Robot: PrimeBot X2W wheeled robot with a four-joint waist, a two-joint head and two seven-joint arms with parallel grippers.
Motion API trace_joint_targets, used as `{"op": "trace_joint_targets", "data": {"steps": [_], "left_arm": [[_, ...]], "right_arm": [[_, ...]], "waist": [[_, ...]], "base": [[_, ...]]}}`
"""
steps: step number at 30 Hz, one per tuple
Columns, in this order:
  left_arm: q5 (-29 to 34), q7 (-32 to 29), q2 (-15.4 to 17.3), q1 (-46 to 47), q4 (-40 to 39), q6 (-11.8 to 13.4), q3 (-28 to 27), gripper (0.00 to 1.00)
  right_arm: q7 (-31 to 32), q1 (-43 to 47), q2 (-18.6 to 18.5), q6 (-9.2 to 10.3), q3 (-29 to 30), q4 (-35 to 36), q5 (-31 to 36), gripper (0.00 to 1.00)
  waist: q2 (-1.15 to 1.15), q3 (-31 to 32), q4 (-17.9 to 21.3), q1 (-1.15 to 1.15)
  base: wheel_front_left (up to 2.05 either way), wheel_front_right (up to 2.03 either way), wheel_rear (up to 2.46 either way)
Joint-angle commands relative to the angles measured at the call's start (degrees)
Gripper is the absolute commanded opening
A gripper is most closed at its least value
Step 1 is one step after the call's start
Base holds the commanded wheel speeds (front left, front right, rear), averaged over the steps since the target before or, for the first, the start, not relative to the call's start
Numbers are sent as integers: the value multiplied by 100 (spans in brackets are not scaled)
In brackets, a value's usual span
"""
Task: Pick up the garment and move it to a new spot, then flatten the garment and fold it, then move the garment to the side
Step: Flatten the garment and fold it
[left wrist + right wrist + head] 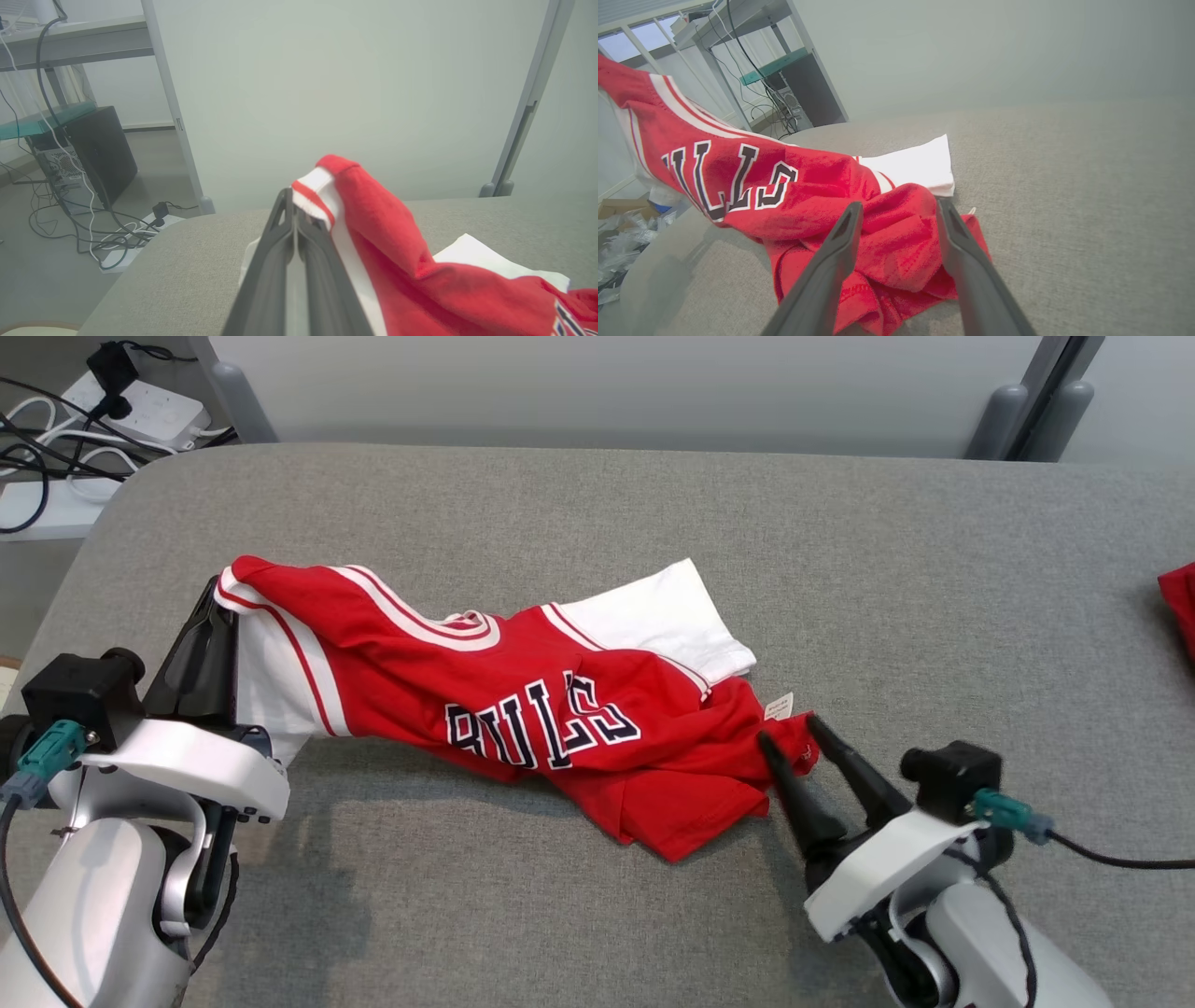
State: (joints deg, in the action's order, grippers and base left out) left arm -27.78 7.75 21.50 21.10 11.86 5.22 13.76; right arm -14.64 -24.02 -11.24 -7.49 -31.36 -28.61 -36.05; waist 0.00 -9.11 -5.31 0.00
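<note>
My left tool (216, 594) (290, 195) is clamped shut on the jersey (523, 691) (397, 242) (784, 196), its fingers pressed together on the red-and-white striped edge of one shoulder. That end hangs from the tool above the grey surface (597, 523), and the cloth slopes down and away from it toward my right tool (789, 730) (899, 205), throwing a shadow on the surface below. The rest of the jersey lies crumpled on the surface between my two tools, the dark lettering on its chest facing up, right way up from where I look. My right tool is low at the far end of the jersey, its fingers parted and astride a bunched red corner of the hem. The cloth sits in the gap between them, but I do not see them clamped on it. A small white tag (778, 707) lies just beyond the right tool's tips, touching the red cloth. A white sleeve (663, 621) (915, 165) lies flat farther out past those tips. Well off to the right tool's outer side, another piece of red cloth (1178, 602) shows at the surface's edge. Cables (56, 448) lie on the floor beyond my left tool.
</note>
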Motion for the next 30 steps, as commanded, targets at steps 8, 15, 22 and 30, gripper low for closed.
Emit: {"op": "trace_joint_targets", "data": {"steps": [8, 15, 22, 30], "left_arm": [[56, -308, 254, 87, -712, 170, -74, 0], [73, -330, 192, 191, -854, 162, 45, 0], [3, -133, 214, 167, -998, 102, -9, 0], [-51, 16, 290, 197, -1622, 87, -116, 0]], "right_arm": [[-36, -566, 372, 0, -824, -1008, -589, 100], [-36, -1171, 474, 0, -935, -1869, -658, 0], [-36, -1333, 188, 0, -306, -1381, -252, 0], [-36, -1238, -150, 0, 1279, 87, 921, 0]], "waist": [[0, -231, -131, 0], [0, -392, -408, 0], [0, -275, -350, 0], [0, 156, -92, 0]], "base": [[0, 0, 0], [0, 0, 0], [0, 0, 0], [0, 0, 0]]}}
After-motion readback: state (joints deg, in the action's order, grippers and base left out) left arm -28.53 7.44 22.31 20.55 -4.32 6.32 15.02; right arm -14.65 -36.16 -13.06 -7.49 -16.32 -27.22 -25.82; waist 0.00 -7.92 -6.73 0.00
